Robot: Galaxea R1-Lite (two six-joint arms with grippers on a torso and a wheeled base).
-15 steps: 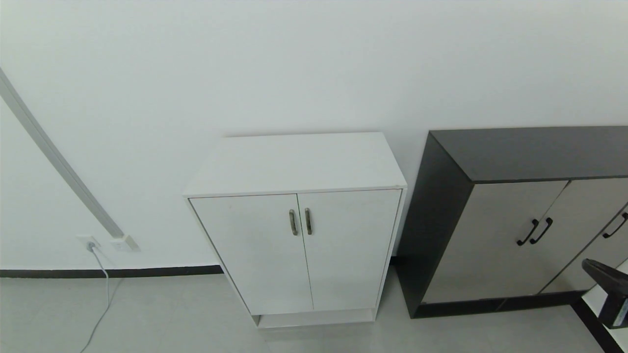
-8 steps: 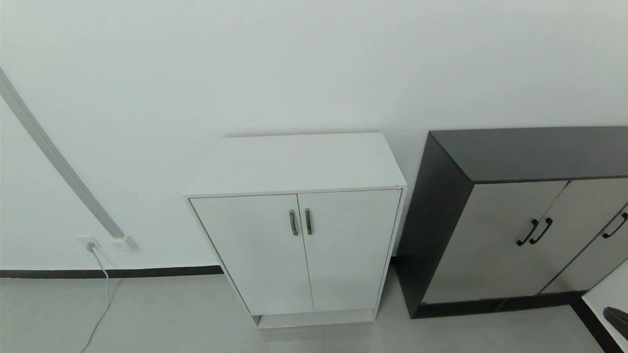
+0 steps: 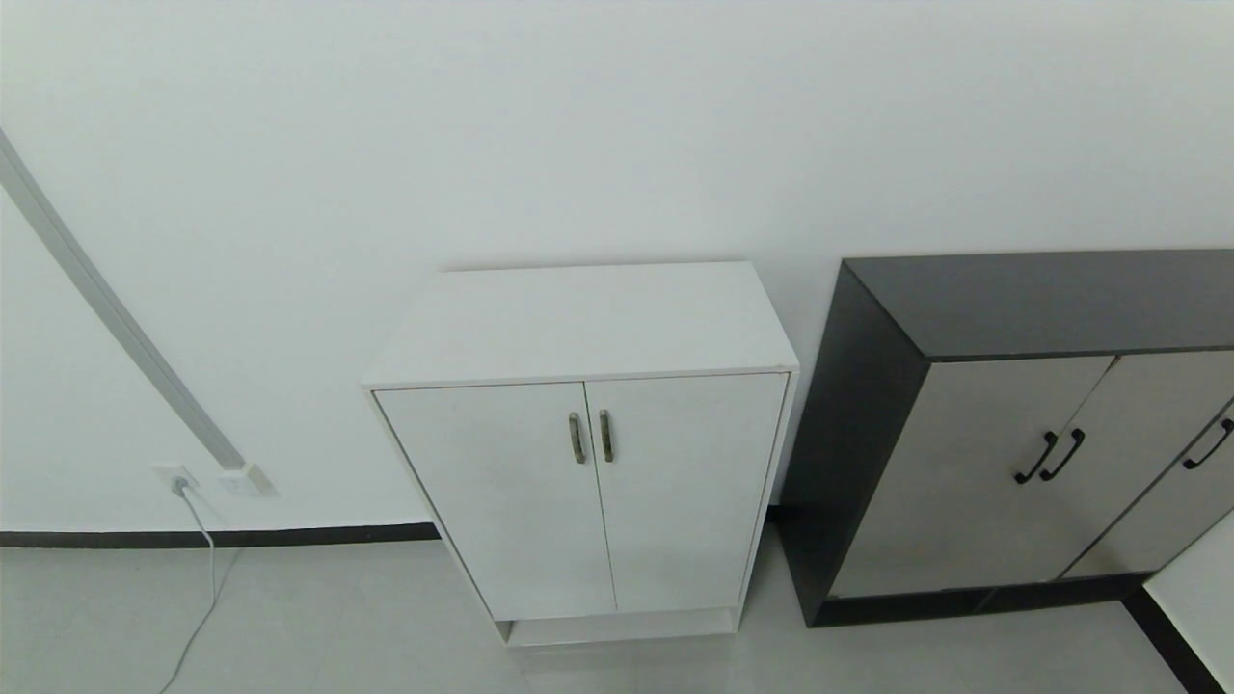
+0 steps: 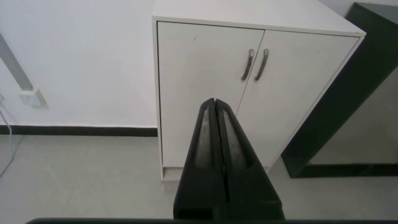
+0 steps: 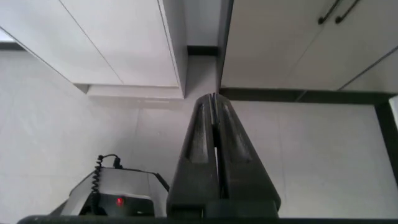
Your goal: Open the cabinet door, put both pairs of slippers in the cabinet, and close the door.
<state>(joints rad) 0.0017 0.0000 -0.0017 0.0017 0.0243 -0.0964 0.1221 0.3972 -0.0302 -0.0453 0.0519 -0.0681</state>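
Note:
A white two-door cabinet (image 3: 588,453) stands against the wall with both doors closed and a pair of metal handles (image 3: 590,436) at the centre seam. In the left wrist view my left gripper (image 4: 215,106) is shut and empty, held in front of the cabinet (image 4: 249,87), below its handles (image 4: 255,64). My right gripper (image 5: 214,99) is shut and empty too, low over the grey floor by the gap between the white cabinet (image 5: 124,43) and the dark cabinet (image 5: 298,50).
A black cabinet with grey doors (image 3: 1012,424) stands right of the white one. A wall socket with a white cable (image 3: 183,492) is at the left, under a slanted cable duct (image 3: 106,308). Grey floor (image 3: 337,627) lies in front.
The dark arm part at the head view's right edge dropped lower and left the picture. The cabinet has not changed.

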